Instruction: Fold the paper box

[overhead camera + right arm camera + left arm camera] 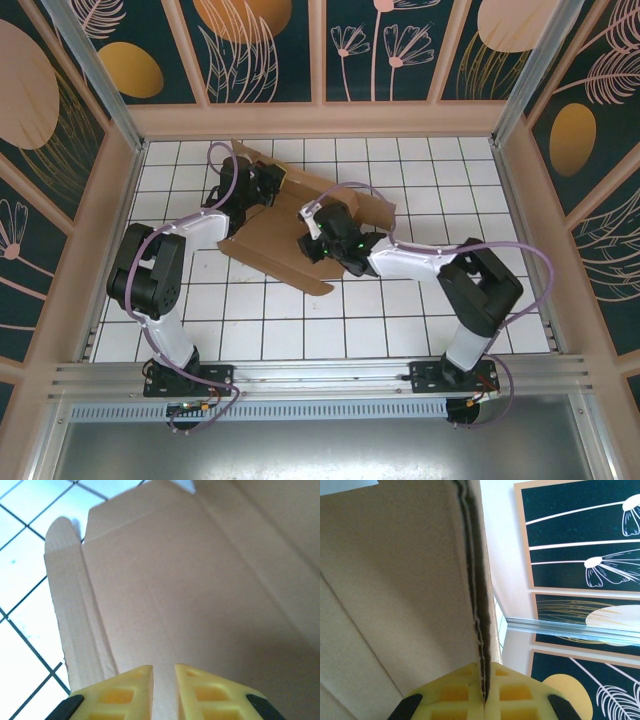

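The box [272, 250] is a flat brown sheet with flaps. It lies on the white tiled surface [300, 325], in the middle and toward the back. Its left back part sticks up.

The left fingers [262, 186] are at that left back part. Close up, the left fingers [481, 679] are pressed together on the thin edge of the box [395, 580]. The edge runs straight up from between them.

The right fingers [318, 238] are over the middle of the box. Close up, the right fingers [178, 676] are a little apart. A wide panel of the box [170, 595] is right in front of them and shows through the gap. I cannot tell if the tips touch it. A rounded flap [65, 580] sticks out on the left of that panel.
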Available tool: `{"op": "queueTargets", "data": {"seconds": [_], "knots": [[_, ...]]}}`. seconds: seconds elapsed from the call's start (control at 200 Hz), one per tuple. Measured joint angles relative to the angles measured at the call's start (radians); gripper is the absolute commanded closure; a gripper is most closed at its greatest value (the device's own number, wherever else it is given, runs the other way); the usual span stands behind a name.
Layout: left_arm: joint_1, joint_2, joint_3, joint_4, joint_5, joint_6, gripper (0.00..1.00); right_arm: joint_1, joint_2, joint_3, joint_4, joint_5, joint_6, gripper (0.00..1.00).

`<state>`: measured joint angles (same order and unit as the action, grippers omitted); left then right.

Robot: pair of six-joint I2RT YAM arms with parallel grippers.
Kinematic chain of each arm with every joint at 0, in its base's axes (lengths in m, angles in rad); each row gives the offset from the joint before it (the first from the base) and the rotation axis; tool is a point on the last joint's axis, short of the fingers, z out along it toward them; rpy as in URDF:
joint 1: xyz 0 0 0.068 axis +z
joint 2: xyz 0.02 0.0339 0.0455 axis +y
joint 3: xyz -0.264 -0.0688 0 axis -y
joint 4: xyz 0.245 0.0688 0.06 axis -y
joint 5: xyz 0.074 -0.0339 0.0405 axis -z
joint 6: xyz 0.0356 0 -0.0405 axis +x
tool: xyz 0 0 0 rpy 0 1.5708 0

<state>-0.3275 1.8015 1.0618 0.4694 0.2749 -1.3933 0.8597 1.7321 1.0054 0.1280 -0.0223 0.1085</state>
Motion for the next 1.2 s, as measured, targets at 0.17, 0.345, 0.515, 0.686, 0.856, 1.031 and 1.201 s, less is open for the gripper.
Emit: {"op": "queueTargets", "data": {"seconds": [0.17,0.345,0.515,0.686,0.856,1.031,1.201], "knots": [[0.000,0.000,0.000,0.003,-0.039,-0.008,1.00,0.016,0.156,0.040,-0.015,-0.007,0.050,0.92],[-0.001,-0.008,-0.004,-0.002,-0.095,-0.011,1.00,0.018,0.206,0.062,-0.033,-0.005,0.082,1.00],[-0.020,-0.045,-0.011,-0.059,-0.166,-0.015,1.00,-0.009,0.179,0.018,-0.026,-0.051,0.081,1.00],[-0.067,-0.097,-0.021,-0.142,-0.277,-0.043,1.00,-0.113,0.133,-0.025,-0.068,-0.139,0.081,1.00],[-0.117,-0.140,-0.029,-0.201,-0.383,-0.075,1.00,-0.206,0.093,-0.042,-0.135,-0.166,0.077,1.00],[-0.124,-0.142,-0.058,-0.190,-0.415,-0.101,1.00,-0.259,0.059,-0.053,-0.195,-0.171,0.053,0.90],[-0.124,-0.142,-0.061,-0.174,-0.451,-0.124,1.00,-0.251,0.012,-0.053,-0.196,-0.222,0.046,0.78]]}}
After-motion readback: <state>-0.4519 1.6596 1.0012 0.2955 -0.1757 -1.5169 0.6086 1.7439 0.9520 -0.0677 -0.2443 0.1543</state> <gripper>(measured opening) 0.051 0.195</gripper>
